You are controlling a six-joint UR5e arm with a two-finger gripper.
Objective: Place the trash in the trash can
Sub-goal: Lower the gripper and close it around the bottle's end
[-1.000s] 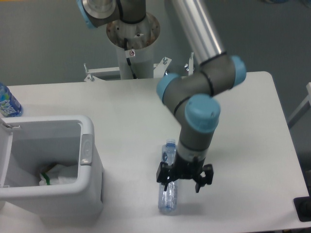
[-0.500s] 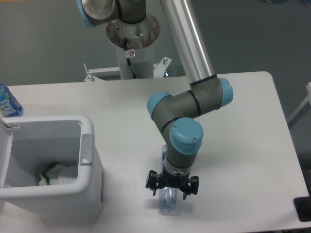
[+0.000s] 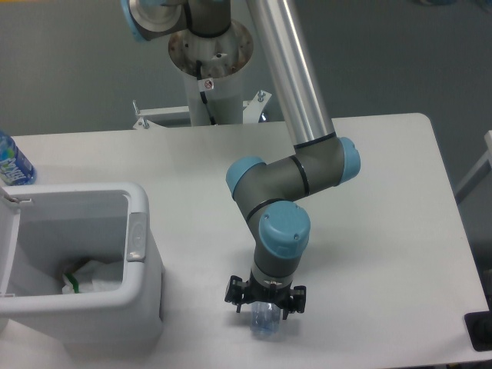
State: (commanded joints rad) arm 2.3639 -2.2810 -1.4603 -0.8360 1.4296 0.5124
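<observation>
Item, just behind the trash can (image 3: 146, 269): upright bottle with a bright blue label (image 3: 13, 163), at the table's rear edge, not part of the job and unmoved across all views. Item, the trash can itself: boxy white bin, lid hinged open to its left, grey latch tab on its right wall; position unchanged. Item, inside the trash can: crumpled white paper wrapper (image 3: 92, 277) lying on the bottom, so one of the two pieces of trash is judged already disposed of. Item, right of the trash can and near the table's front edge: clear plastic bottle (image 3: 266, 318), lying on the table (image 3: 400, 231), only its lower end showing beneath the tool. Item, directly over that bottle: gripper (image 3: 265, 296), fingers spread wide to either side of the bottle, not yet closed on it. Change noted: a second ago the gripper stood further right of the trash can and higher, with the bottle's capped end visible above it; it has since shifted toward the trash can and descended, straddling the bottle and hiding most of it. Judgement: the approach looks complete, closing the fingers comes next, then carrying the bottle to the trash can.
</observation>
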